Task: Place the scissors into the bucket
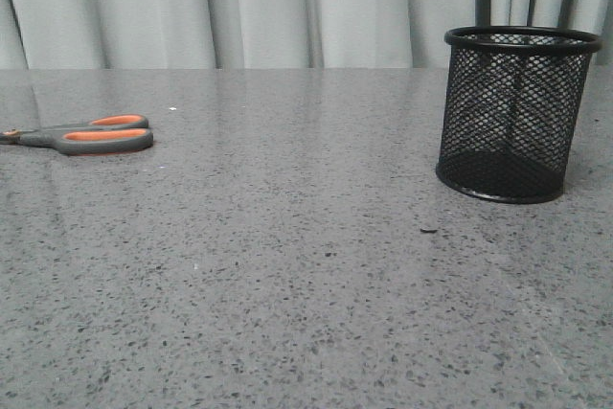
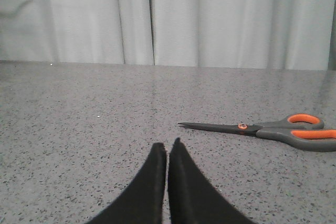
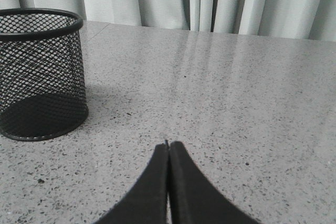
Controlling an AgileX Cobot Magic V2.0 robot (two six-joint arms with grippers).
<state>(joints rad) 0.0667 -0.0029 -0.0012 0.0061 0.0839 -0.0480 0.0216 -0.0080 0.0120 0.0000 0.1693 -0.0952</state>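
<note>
The scissors (image 1: 91, 135) lie flat at the table's left, dark grey handles with orange-lined loops pointing toward the middle, blades running off the left edge of the front view. In the left wrist view the scissors (image 2: 273, 129) rest a little ahead of and beside my left gripper (image 2: 167, 145), which is shut with nothing in it. The bucket (image 1: 513, 114), a black wire-mesh cup, stands upright at the right. My right gripper (image 3: 169, 144) is shut and empty, with the bucket (image 3: 41, 72) ahead and off to one side. Neither arm appears in the front view.
The grey speckled tabletop (image 1: 306, 265) stretches between scissors and bucket. A pale pleated curtain (image 1: 259, 7) hangs behind the far edge of the table.
</note>
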